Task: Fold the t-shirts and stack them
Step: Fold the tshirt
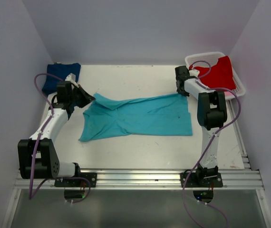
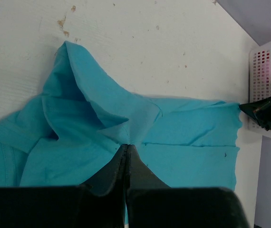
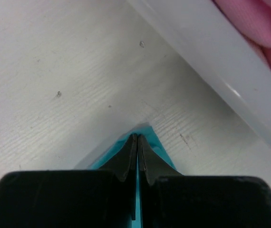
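We judge the turquoise cloth t-shirt (image 1: pixel 140 118), spread on the white tabletop (image 1: pixel 140 152), limp and light, best held at its edges: left gripper (image 2: pixel 127 148) pinches a bunched fold, right gripper (image 3: pixel 136 138) a hem corner.

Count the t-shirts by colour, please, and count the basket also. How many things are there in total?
Turquoise t-shirt: 1
Navy blue t-shirt: 1
Red t-shirt: 1
Pink t-shirt: 1
White basket: 1
Total: 5
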### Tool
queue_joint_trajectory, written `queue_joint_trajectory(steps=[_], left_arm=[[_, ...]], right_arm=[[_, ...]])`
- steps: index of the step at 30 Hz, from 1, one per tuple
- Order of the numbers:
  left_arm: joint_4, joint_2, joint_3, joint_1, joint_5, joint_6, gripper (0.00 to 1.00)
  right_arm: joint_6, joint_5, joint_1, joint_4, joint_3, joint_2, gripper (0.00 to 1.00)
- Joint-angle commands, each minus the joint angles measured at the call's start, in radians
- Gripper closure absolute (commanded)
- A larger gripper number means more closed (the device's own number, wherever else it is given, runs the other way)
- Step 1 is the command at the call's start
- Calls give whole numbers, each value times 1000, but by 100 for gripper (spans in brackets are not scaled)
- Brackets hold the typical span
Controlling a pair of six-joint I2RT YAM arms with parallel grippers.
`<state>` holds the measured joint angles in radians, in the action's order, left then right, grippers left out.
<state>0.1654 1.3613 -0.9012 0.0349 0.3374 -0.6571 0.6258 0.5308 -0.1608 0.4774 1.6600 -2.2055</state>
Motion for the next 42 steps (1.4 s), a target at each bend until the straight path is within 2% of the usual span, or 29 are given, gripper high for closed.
queue_joint_trajectory(steps=[1, 9, 19, 31, 37, 42], left_arm=[[-40, -18, -31, 14, 0, 30, 100], [-38, -19, -67, 29, -27, 31, 100], [51, -50, -87, 43, -15, 34, 100], [224, -270, 53, 43, 29, 39, 100], [322, -401, 113, 43, 31, 45, 100], [376, -442, 154, 43, 31, 47, 100]], right_arm=[[-21, 44, 3, -37, -31, 145, 100], [-57, 126, 3, -111, -183, 331, 100], [-32, 89, 3, -76, -325, 447, 100], [-3, 44, 4, -71, -546, 610, 100], [0, 34, 4, -63, -594, 664, 100], [-1, 20, 3, -56, -621, 698, 100]])
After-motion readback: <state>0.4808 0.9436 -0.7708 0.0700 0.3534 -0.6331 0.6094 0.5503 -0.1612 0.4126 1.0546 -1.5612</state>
